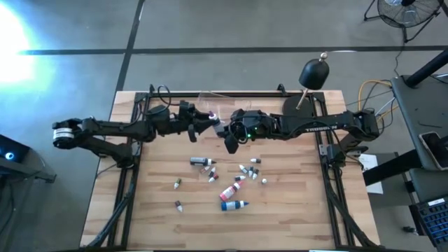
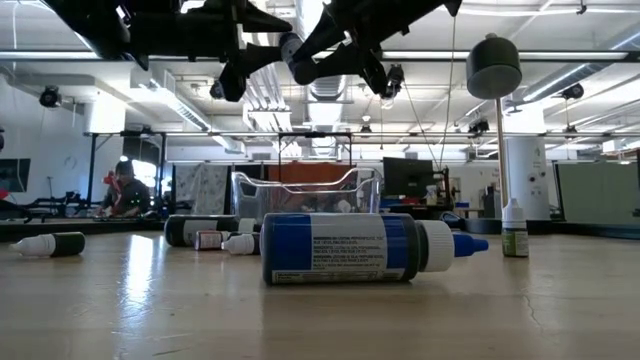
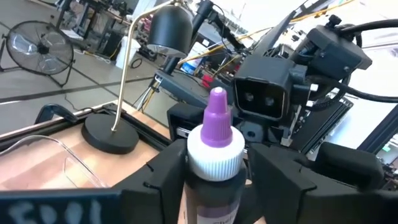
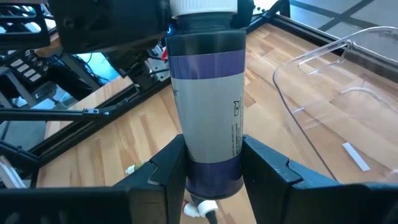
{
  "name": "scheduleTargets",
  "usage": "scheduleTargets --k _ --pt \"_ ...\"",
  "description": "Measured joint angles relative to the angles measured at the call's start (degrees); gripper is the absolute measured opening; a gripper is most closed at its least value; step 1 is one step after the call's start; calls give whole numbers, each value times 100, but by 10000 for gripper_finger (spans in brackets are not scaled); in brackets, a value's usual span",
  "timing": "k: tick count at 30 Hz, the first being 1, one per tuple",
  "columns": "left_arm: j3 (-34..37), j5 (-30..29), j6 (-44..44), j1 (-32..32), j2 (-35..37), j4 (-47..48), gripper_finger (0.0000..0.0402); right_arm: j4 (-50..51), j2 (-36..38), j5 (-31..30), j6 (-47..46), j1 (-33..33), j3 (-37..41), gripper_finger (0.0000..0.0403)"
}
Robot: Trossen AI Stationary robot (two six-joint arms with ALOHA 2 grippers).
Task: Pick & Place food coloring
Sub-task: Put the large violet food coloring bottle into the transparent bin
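Bottle in play: you have one purple-banded bottle [image 4: 208,118] up in the air at upper centre of the high view, just beside the clear tub [image 1: 210,103].
Left gripper [image 3: 214,180]: its fingers flank the bottle below the white cap [image 3: 216,152]; you can't tell whether they are clamping or letting go.
Right gripper [image 4: 211,171]: clenched on the bottle's lower body.
Handling: judge it light, stiff and slick-sided; take it mid-body on the label, not on the tapered purple tip [image 3: 217,112].
Rest of the food coloring [image 1: 231,183]: lying scattered at lower centre of the high view.
View differences: the wrist views show you both holds; the low view gives you the blue bottle [image 2: 345,247] lying in front of the tub; only the high view shows you the whole scatter.
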State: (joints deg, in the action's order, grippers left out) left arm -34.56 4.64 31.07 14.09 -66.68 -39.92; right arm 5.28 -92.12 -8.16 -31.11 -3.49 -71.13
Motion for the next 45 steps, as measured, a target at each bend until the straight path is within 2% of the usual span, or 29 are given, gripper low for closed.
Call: scheduleTargets --k 7,18,32,36,39,42,45 --pt "-7 -26 -39 7 -22 -19 92 22 0 -4 0 -1 2 127" --pt "-45 -105 -22 9 -15 -2 87 89 1 31 4 -4 13 133" --pt "-186 -742 -770 46 29 689 85 1933 92 -73 -230 -2 23 222" --pt "-377 -1636 -1520 59 40 1388 84 2445 92 -128 -305 11 30 240" --pt "-529 -2073 -1975 95 -102 1973 84 2488 98 -224 -348 37 30 246" --pt "-545 -2434 -2100 141 -280 2045 84 2378 98 -283 -351 23 30 245" --pt "-544 -3144 -2074 165 -554 2010 84 2298 98 -433 -354 30 28 240"
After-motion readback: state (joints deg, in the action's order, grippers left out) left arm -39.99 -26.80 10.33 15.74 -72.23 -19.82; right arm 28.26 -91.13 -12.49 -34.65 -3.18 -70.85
